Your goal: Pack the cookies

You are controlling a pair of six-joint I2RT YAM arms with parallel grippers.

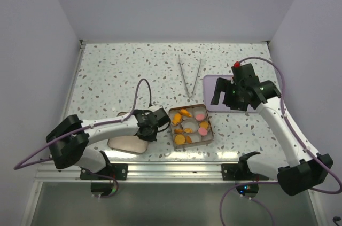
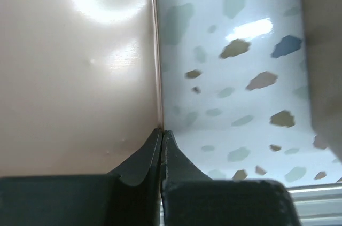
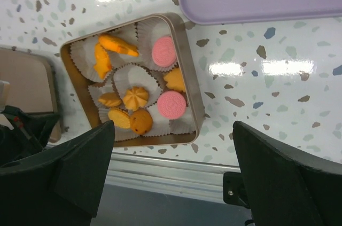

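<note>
Top external view: a square tin (image 1: 212, 130) sits at lower centre of the speckled table (image 1: 117, 71), between the two arms.
Cookies (image 1: 200, 116): orange and pink pieces lie in white paper cups (image 3: 128, 73) inside the tin, at centre left of the right wrist frame.
Left gripper (image 2: 162, 132): jaws pressed together, tips at the edge of a beige lid (image 2: 80, 76) lying left of the tin; I cannot tell whether the rim is nipped.
Right gripper (image 3: 173, 124): jaws spread wide, holding nothing, over the purple tray (image 1: 214, 84).
Tongs (image 1: 189, 76): metal, upper centre, apart from the tin.
</note>
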